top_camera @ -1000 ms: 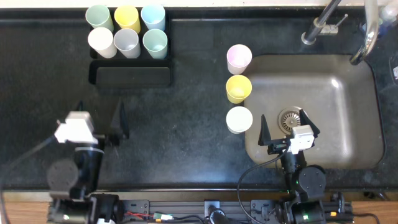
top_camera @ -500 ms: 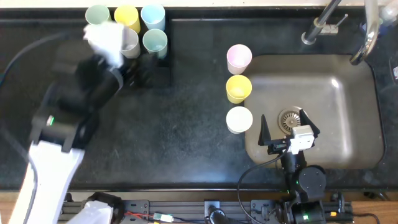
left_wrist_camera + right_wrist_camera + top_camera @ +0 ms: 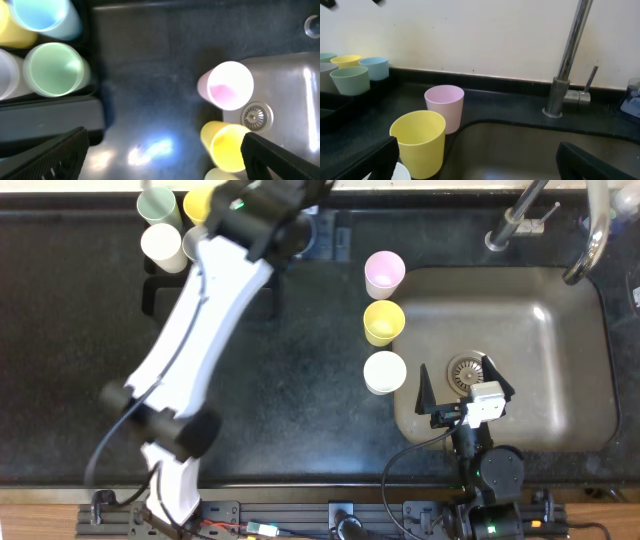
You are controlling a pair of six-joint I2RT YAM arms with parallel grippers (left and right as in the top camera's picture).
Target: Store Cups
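- Left arm (image 3: 205, 310) went from tucked at the lower left a second ago, to over the tray cups half a second ago, to stretched diagonally up the counter (image 3: 300, 400) now.
- Left gripper (image 3: 162, 140) has passed the tray (image 3: 165, 302). It hangs over bare counter between the tray's right edge and the pink cup (image 3: 384, 272), fingers spread wide, holding nothing.
- In its wrist view the blue cup (image 3: 42, 15) and green cup (image 3: 52, 67) stand upright in the tray on one side. The pink cup and yellow cup (image 3: 225, 145) are on the other.
- Loose cups haven't moved: pink, yellow and white cup (image 3: 384, 372) stand upright in a line along the left rim of the sink (image 3: 540, 340). Pink is farthest from the arm bases, white is nearest, and there are small gaps between them.
- Tray cups are in the same slots as before. The arm now covers part of them in the top view. The tray's front compartment holds no cup where it shows.
- Right gripper (image 3: 460, 380) is unchanged: parked over the near-left part of the sink beside the drain, fingers apart, nothing in them.
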